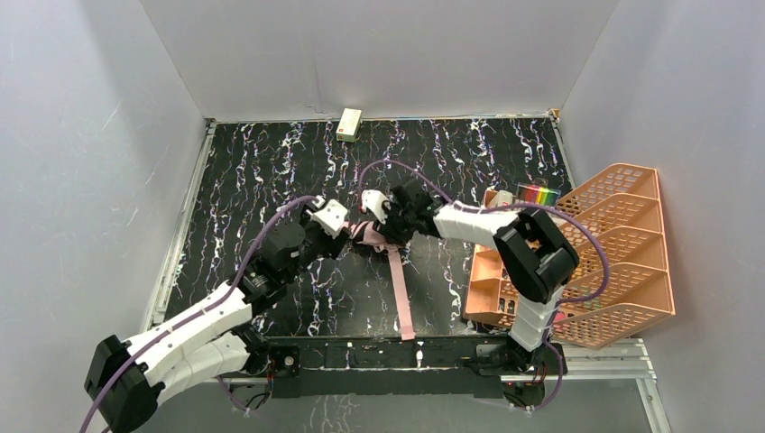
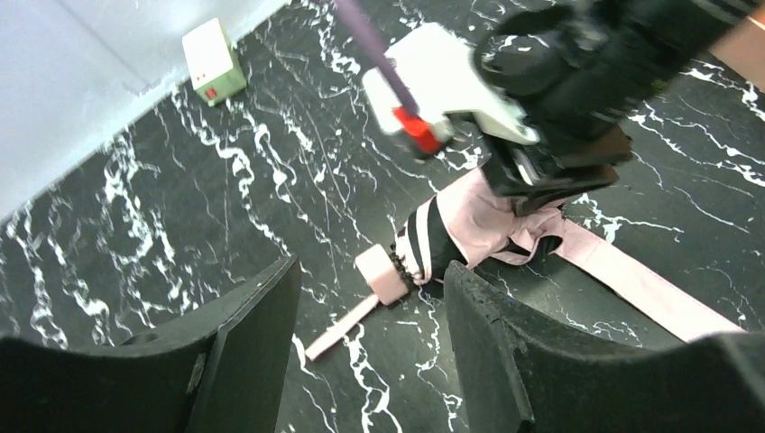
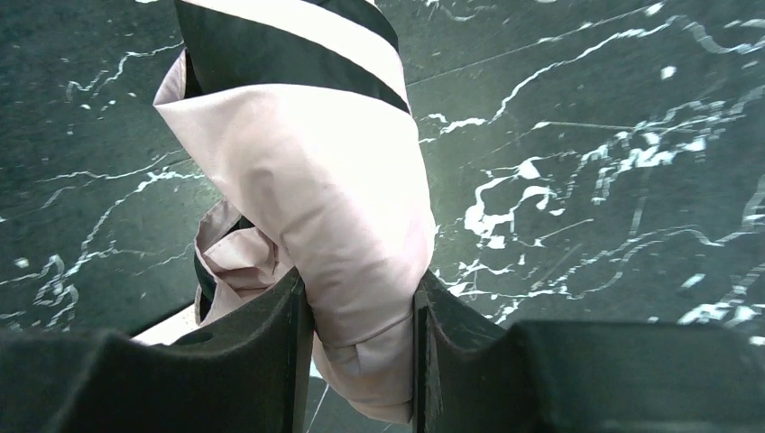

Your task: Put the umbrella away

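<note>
Right wrist view: you lose the umbrella (image 3: 298, 180) off the edge at 12 o'clock. Left wrist view: right gripper (image 2: 541, 176) blurred at 1 o'clock.

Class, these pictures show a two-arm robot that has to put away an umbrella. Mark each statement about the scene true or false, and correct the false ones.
1. The right gripper is shut on the pink fabric of the umbrella. True.
2. The left gripper grips the umbrella's handle. False: it is open, and the handle lies unheld on the table.
3. The cream box sits inside the orange rack. False: it stands by the far wall, apart from the rack.
4. The umbrella's strap lies stretched along the table toward the near edge. True.
</note>
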Controlling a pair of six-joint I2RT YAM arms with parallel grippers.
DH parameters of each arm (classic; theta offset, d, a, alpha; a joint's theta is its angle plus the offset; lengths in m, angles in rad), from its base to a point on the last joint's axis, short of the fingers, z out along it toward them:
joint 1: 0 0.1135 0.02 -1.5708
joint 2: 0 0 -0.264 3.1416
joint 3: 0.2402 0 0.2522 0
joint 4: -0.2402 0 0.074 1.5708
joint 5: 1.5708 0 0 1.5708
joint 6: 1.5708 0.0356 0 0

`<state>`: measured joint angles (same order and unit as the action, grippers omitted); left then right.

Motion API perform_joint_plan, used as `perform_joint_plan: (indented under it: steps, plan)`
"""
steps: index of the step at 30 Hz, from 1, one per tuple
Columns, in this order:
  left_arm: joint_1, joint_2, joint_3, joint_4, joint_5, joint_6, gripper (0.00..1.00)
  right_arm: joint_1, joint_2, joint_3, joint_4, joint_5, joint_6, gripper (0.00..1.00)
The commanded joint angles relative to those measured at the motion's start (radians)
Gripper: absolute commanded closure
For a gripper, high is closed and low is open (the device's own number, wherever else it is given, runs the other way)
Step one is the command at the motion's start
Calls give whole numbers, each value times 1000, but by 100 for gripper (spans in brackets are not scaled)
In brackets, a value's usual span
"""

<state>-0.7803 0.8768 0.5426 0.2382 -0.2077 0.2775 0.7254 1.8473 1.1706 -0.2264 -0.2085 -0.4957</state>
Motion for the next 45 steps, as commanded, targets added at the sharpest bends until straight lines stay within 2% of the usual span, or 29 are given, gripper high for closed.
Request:
perform_joint_plan:
  steps: [1,4,9,14,20,27,37,45]
  plan:
    - [69,3,-9,-71,-1,-160,42,63,-1,-237,267,256,-114,76]
    - [137,32,1,-36,29,-184,42,107,-46,-365,449,261,-232,76]
    - [270,144,42,24,162,-188,42,139,-39,-425,482,227,-332,73]
    - [290,335,137,30,376,-83,38,161,-38,-463,528,228,-357,71]
    - [321,542,284,-50,643,-56,34,179,-52,-496,542,215,-395,74]
    - [367,707,399,-137,885,-21,32,189,-65,-534,568,225,-429,75]
    - [388,940,530,-286,1008,55,28,190,-70,-529,557,227,-430,75]
    - [410,974,539,-393,1058,102,31,190,-68,-514,545,234,-435,75]
